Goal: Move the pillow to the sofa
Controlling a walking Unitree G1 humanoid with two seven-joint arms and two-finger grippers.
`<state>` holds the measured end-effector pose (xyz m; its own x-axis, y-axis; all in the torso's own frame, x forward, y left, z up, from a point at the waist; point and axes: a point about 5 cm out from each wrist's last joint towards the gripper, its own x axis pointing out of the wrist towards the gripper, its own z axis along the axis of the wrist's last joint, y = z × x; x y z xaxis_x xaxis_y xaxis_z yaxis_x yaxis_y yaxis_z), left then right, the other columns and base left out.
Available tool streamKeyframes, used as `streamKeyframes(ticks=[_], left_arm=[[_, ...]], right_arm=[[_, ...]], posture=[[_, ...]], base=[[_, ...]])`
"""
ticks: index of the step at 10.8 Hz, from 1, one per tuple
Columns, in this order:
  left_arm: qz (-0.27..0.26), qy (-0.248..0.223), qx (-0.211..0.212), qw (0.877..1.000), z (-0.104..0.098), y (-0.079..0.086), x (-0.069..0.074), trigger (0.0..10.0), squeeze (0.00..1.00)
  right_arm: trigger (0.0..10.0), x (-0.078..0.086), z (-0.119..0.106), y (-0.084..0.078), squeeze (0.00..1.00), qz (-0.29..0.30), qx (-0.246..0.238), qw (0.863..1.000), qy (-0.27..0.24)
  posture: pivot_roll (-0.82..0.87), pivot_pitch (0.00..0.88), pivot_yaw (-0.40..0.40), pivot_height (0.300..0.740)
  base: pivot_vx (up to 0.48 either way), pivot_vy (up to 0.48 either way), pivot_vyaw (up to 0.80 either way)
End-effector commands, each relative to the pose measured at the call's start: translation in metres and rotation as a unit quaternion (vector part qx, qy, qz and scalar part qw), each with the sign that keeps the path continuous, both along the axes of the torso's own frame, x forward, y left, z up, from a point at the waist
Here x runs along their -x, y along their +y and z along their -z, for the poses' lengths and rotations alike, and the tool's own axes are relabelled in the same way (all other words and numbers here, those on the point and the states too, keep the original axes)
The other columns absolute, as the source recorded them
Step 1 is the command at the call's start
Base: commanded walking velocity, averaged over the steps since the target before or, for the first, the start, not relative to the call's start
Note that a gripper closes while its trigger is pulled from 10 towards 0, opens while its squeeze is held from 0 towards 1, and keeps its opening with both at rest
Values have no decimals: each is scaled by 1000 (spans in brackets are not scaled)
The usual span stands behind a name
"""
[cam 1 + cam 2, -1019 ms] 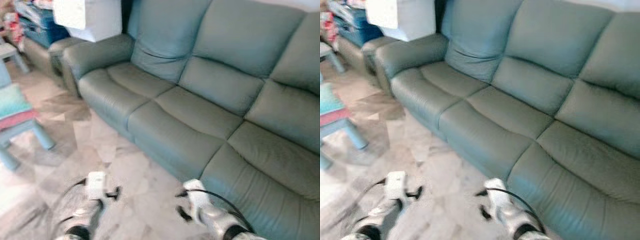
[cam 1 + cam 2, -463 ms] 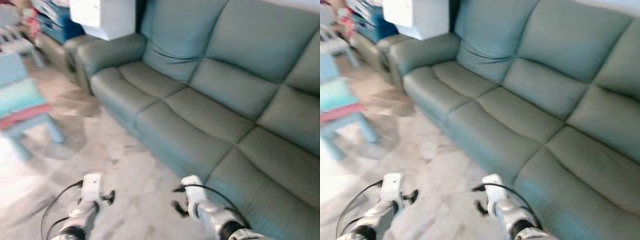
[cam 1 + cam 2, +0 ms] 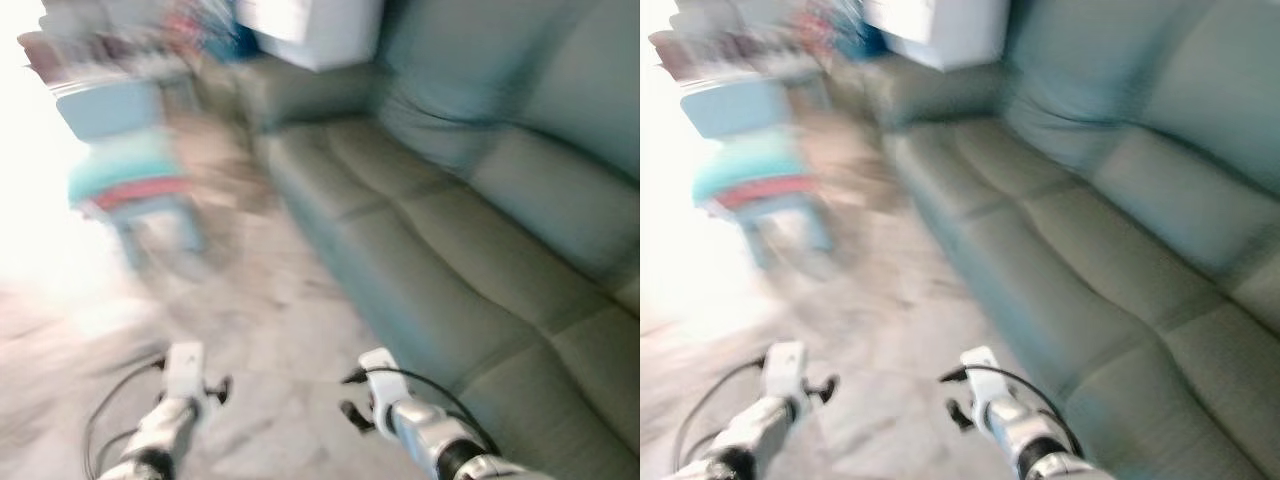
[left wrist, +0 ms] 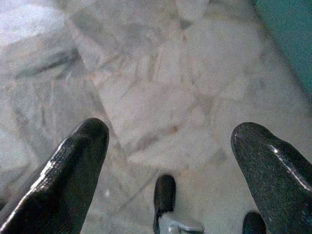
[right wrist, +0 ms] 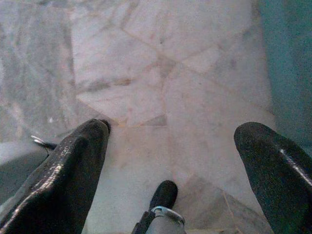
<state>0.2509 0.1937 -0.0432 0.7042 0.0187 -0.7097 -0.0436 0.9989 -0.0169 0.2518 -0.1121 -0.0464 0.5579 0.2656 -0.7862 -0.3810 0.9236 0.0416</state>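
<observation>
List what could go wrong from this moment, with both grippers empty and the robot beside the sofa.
1. The head views are blurred, so the robot is probably moving; the small blue chair with pillows stands close on its left and could be bumped.
2. The sofa edge runs close along the right arm; the right gripper could brush it.
3. Both the left gripper and the right one are open over bare marble floor, holding nothing, and the pillows on the chair are blurred, so the pickup may be misjudged.
</observation>
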Motion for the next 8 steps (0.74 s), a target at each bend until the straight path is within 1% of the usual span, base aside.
streamKeyframes(ticks=[1,3,6,7,8], left_arm=[[-1,11,-3,1000,3,3,5,10000,0],[-4,10,-4,1000,3,3,4,10000,0],[-11,12,-7,1000,3,4,5,10000,0],[-26,17,-8,999,4,8,6,10000,0],[-25,25,-13,999,6,11,10,10000,0]], right_arm=[[10000,1,1,-2,0,4,3,1000,2],[10000,0,0,-2,0,5,3,1000,1],[10000,-1,-1,-2,0,0,6,1000,-5],[10000,-2,-1,-2,0,-3,5,1000,-6],[10000,-2,-1,-1,0,-4,5,1000,-7]], posture=[[-109,66,-33,740],[-109,67,-34,740],[-111,66,-36,740],[-109,67,-37,740],[-109,67,-37,740]], base=[[0,0,800],[0,0,800],[0,0,0],[0,0,0],[0,0,0]])
